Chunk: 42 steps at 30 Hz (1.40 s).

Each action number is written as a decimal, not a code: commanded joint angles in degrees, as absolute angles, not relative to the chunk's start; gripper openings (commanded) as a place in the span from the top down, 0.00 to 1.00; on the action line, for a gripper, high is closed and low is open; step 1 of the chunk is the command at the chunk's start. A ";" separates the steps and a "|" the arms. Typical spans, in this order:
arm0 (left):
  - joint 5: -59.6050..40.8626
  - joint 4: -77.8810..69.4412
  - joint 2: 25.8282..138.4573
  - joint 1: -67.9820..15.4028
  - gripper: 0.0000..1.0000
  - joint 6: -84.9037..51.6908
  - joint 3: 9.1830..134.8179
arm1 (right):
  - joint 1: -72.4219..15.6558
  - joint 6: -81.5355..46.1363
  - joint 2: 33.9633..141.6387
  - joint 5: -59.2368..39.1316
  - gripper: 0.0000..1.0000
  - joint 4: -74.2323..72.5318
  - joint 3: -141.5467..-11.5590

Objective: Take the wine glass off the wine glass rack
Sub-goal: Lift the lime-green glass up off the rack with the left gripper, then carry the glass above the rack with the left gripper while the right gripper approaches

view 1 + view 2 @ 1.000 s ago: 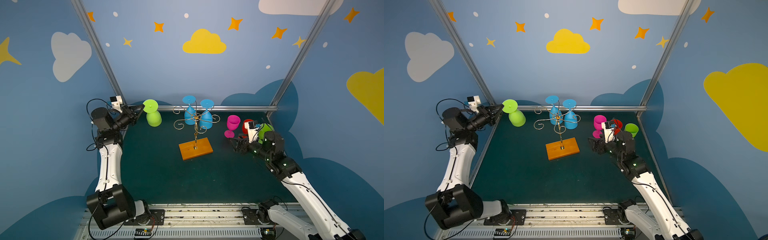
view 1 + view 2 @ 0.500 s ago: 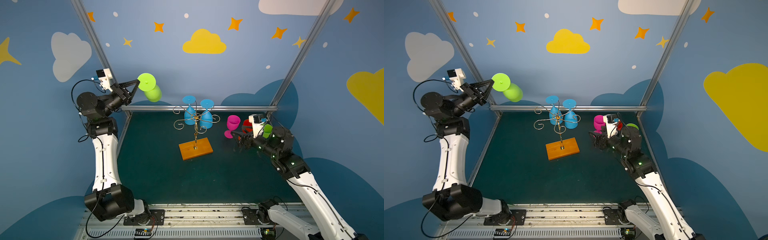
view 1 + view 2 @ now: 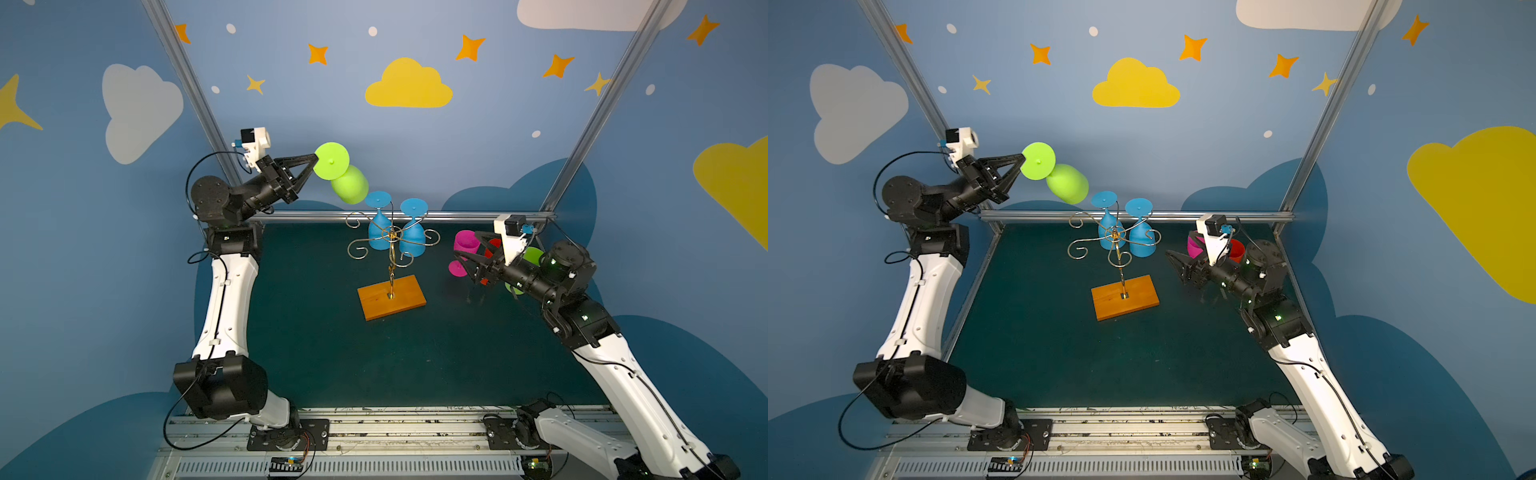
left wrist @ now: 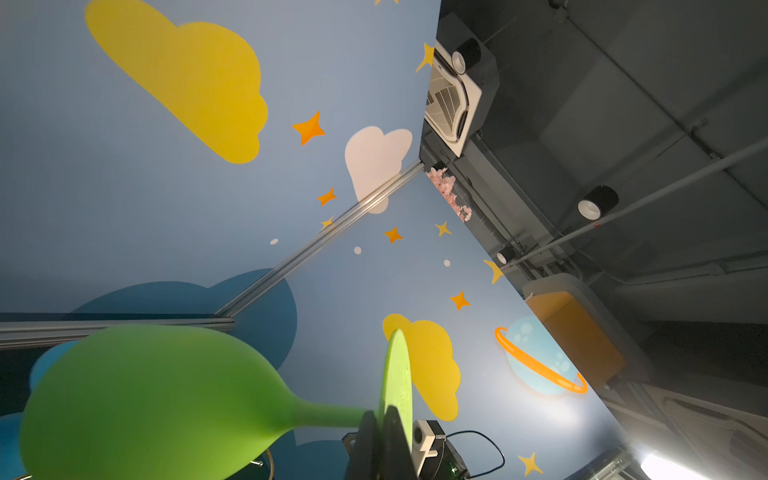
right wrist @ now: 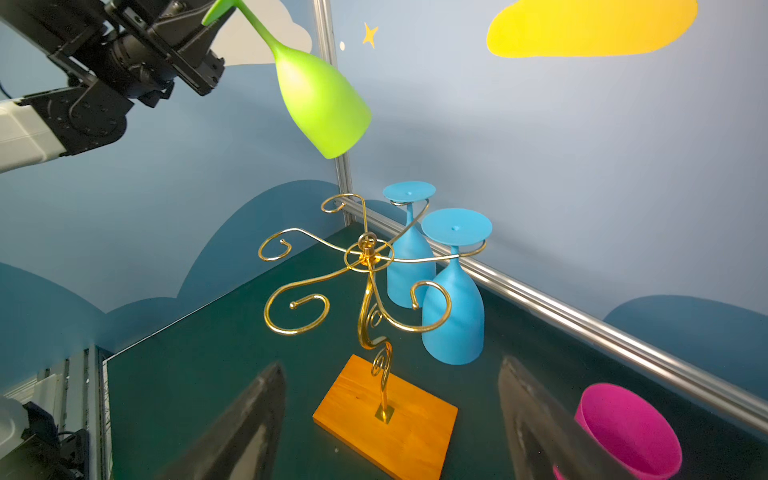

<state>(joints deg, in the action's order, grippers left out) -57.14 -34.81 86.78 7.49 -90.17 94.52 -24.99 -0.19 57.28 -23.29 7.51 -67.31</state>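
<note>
2 blue glasses [image 5: 453, 307] on rack [image 5: 415, 436]: right wrist view, left only in part.

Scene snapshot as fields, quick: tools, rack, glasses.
left tool: shut on foot of green glass, held in the air, clear of rack
right tool: open, empty, facing rack
rack: two blue glasses hanging upside down; four arms bare
off rack: pink glass by right tool

- wine glass rack [image 3: 399, 301]: gold wire, orange-brown wood-grain base
- one wine glass [image 3: 350, 184]: lime green
- two wine glasses [image 3: 413, 245]: sky blue
- cup [image 3: 464, 243] at the rack's 3 o'clock: magenta
- tabletop [image 3: 332, 353]: dark teal
- walls [image 3: 478, 137]: blue, with yellow clouds and orange stars
</note>
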 commanded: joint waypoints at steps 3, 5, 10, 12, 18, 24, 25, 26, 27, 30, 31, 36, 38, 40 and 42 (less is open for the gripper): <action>-58.42 -36.97 88.93 3.18 0.97 -90.14 98.26 | -25.81 2.02 60.34 -25.48 0.20 2.11 -71.79; -58.52 -36.12 89.71 0.78 0.97 -89.45 98.92 | -26.06 2.45 61.78 -26.08 0.19 1.26 -72.98; -58.86 -35.24 91.61 -4.46 0.97 -88.37 99.03 | -26.54 2.14 64.78 -25.37 0.17 -2.83 -74.27; -58.81 -35.48 92.43 -5.68 0.97 -88.61 99.44 | -26.70 2.33 66.15 -25.32 0.15 -4.10 -74.94; -59.33 -35.64 94.06 -8.98 0.97 -88.77 100.99 | -27.66 4.32 70.93 -25.24 0.13 -4.33 -79.06; -59.52 -37.66 95.58 -11.11 0.97 -90.50 101.25 | -29.04 7.29 74.70 -27.11 0.12 -5.78 -81.04; -59.56 -38.33 95.84 -11.38 0.97 -91.21 101.22 | -29.20 7.82 75.21 -26.98 0.12 -6.46 -81.12; -59.69 -38.89 96.18 -11.63 0.97 -91.69 101.33 | -29.33 8.18 75.64 -26.83 0.12 -7.25 -81.11; -59.77 -39.33 96.24 -11.77 0.97 -92.08 101.25 | -29.38 8.39 76.06 -26.53 0.12 -7.83 -81.06; -59.78 -39.73 96.24 -12.17 0.97 -92.45 100.91 | -29.45 9.40 77.40 -26.27 0.11 -9.09 -81.20; -59.79 -39.73 96.26 -12.29 0.97 -92.50 100.90 | -29.53 9.53 77.86 -26.10 0.12 -9.52 -81.30; -60.03 -39.72 96.24 -13.00 0.97 -92.47 100.99 | -29.92 10.80 79.90 -24.45 0.12 -9.85 -82.71; -59.84 -39.64 96.22 -13.00 0.97 -92.47 100.90 | -29.93 11.26 80.70 -23.83 0.12 -9.96 -83.19; -59.69 -39.55 96.23 -13.12 0.97 -92.48 100.90 | -29.93 11.49 81.40 -24.48 0.12 -9.98 -83.82; -59.59 -39.64 96.24 -13.22 0.97 -92.46 100.89 | -30.21 11.51 82.16 -25.35 0.12 -9.53 -84.73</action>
<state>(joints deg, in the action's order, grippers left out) -59.53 -36.95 96.05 -12.95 -92.20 99.61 -29.58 10.76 81.56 -24.77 -8.05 -82.32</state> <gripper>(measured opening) 0.048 0.885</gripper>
